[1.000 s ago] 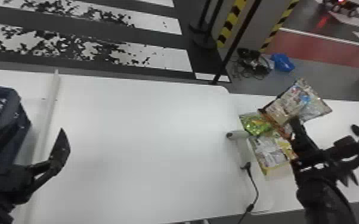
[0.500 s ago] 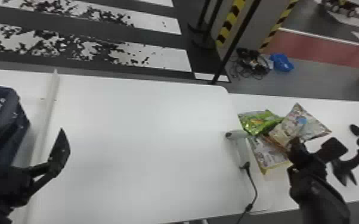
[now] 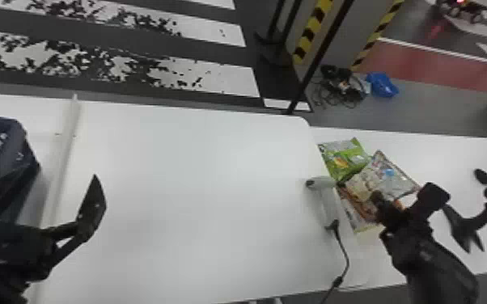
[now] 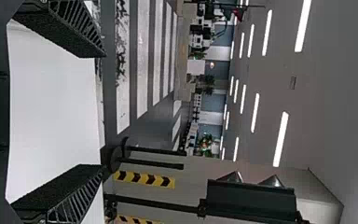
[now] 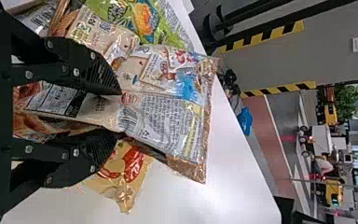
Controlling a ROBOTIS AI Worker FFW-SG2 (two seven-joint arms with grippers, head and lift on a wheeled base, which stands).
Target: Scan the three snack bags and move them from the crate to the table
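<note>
Being pinched in the right claw [image 5: 120, 114], the beige snack bag [image 5: 168, 107] is held beside the green bag [image 3: 341, 157], likely so it can be laid on the surface [image 3: 457, 153], while the left claw [image 4: 103, 111] is spread, empty.

Downward head view, outward wrist views, head and right sharing bags [image 3: 383, 174]

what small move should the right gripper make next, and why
I'd probably have the right gripper ease down slightly, then open: its fingers are shut on the silvery bag, which is already over the table and overlaps the green bag. Whether it fully rests on the pile is hard to tell, so lowering before release seems safer.
</note>
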